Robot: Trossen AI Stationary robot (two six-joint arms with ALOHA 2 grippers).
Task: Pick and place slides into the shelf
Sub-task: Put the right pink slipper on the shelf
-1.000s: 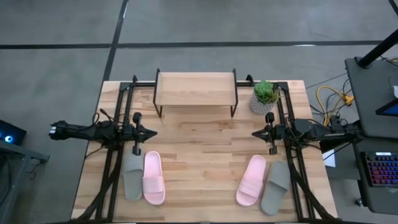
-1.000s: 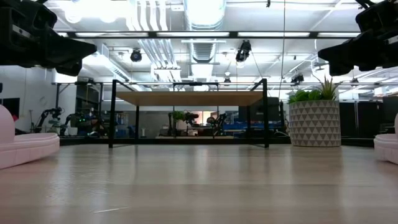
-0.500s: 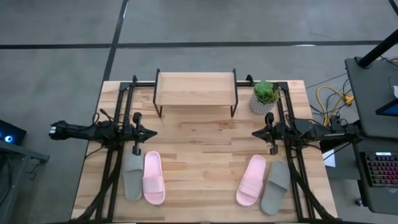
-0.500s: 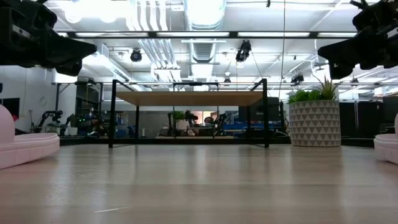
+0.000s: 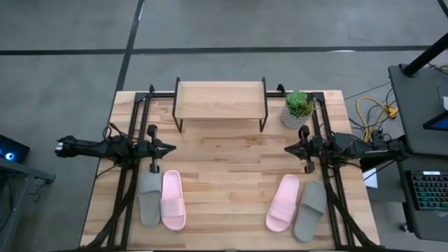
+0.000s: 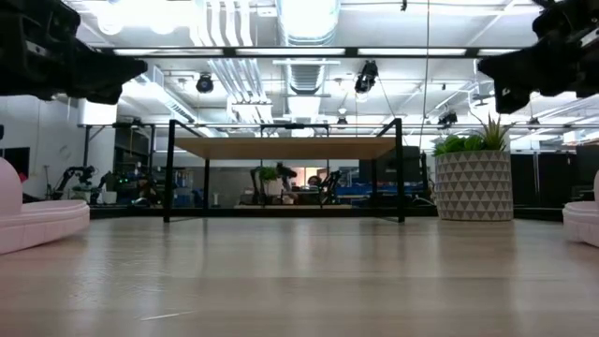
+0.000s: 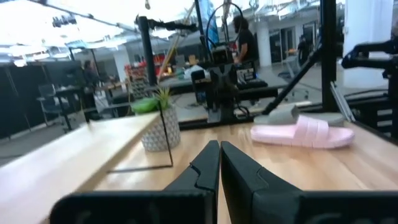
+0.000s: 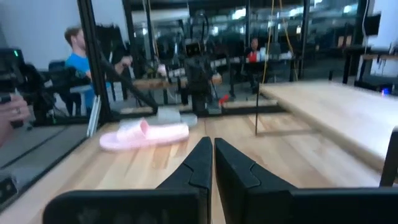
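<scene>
Around the wooden table (image 5: 231,164) lies a grey concrete floor (image 5: 70,77) crossed by dark seams, a black desk with a backlit keyboard (image 5: 428,190) stands beside it, and silver ceiling ducts (image 6: 304,70) with bright lights hang above.

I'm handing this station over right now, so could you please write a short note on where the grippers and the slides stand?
Left gripper: shut, empty, raised over the table's left side, above its pair.
Right gripper: shut, empty, raised on the right side.
Slides: all four lie on the table near the front edge. Left pair: grey slide beside pink slide. Right pair: pink slide beside grey slide.
Shelf: at the back centre, nothing on top; in the low view nothing shows under it. A potted plant stands to its right.
Done: nothing placed yet.
Left: pick and place all four slides.
</scene>
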